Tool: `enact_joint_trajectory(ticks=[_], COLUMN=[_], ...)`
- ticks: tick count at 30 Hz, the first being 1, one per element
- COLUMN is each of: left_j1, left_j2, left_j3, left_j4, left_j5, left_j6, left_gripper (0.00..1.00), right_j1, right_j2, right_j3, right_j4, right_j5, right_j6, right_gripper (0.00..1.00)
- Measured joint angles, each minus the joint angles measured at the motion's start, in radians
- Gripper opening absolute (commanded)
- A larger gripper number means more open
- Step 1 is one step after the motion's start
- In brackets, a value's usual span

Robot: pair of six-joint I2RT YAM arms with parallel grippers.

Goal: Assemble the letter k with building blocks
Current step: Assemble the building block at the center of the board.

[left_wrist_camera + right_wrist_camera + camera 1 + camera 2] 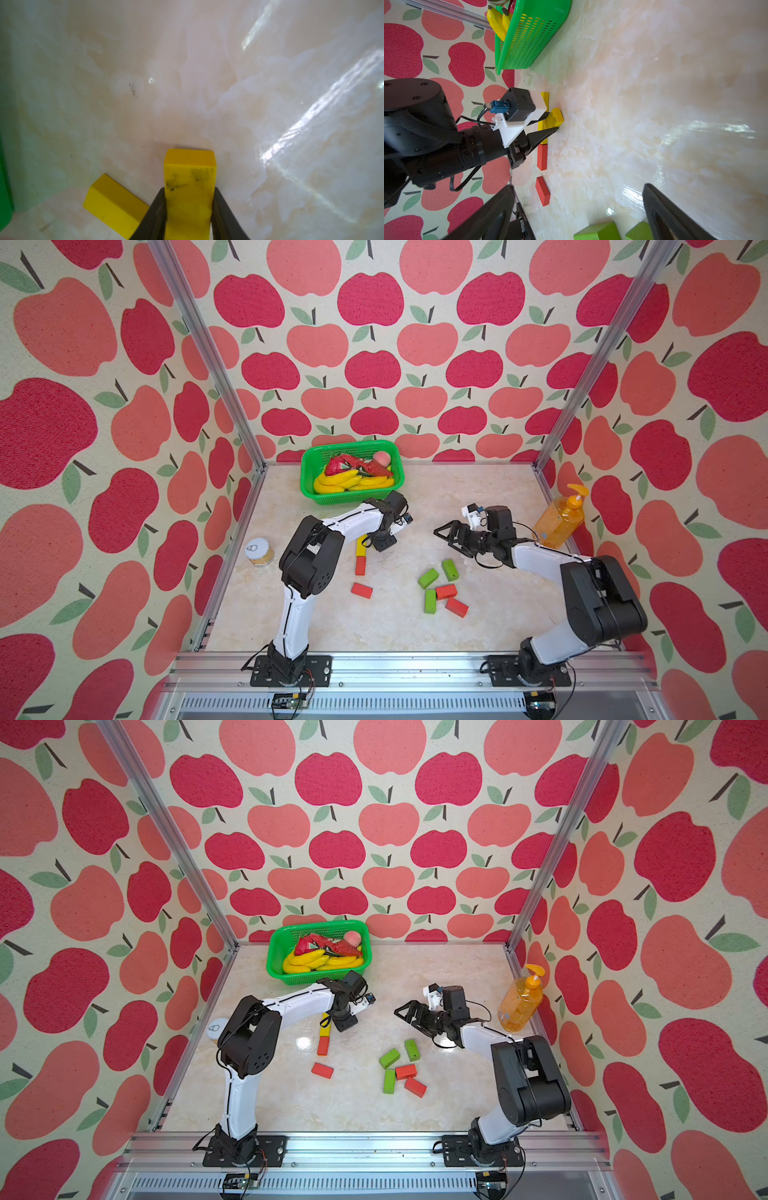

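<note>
My left gripper (189,190) is shut on a yellow block (190,166), whose far end is down at the marble table. The same left gripper (376,542) shows in both top views, low over a line of blocks: a yellow one (360,548), then a red one (360,565). A second yellow block (114,205) lies slanted beside the held one. Another red block (362,590) lies loose nearer the front. Three green blocks (428,578) and two red ones (446,591) are clustered to the right. My right gripper (442,536) hovers open behind that cluster, holding nothing (577,187).
A green basket (308,472) of toy bananas and fruit stands at the back. An orange soap bottle (557,522) stands at the right wall. A small can (259,551) sits by the left wall. Metal frame posts mark the table's corners.
</note>
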Motion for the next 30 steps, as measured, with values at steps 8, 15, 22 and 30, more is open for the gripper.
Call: enact_joint_trajectory(ticks=[8, 15, 22, 30], left_j1=[0.010, 0.013, 0.014, 0.016], left_j2=[0.000, 0.000, 0.000, 0.000], left_j3=[-0.001, -0.001, -0.001, -0.001], left_j4=[0.000, 0.000, 0.000, 0.000], left_j5=[-0.011, -0.015, -0.018, -0.018], left_j6=[0.000, 0.000, 0.000, 0.000], left_gripper=[0.37, 0.38, 0.40, 0.43], right_j1=[0.000, 0.000, 0.000, 0.000], right_j2=[0.000, 0.000, 0.000, 0.000], right_j3=[0.000, 0.000, 0.000, 0.000], right_j4=[0.000, 0.000, 0.000, 0.000], right_j5=[0.000, 0.000, 0.000, 0.000], right_j6=[0.000, 0.000, 0.000, 0.000], right_gripper=[0.99, 0.99, 0.99, 0.99])
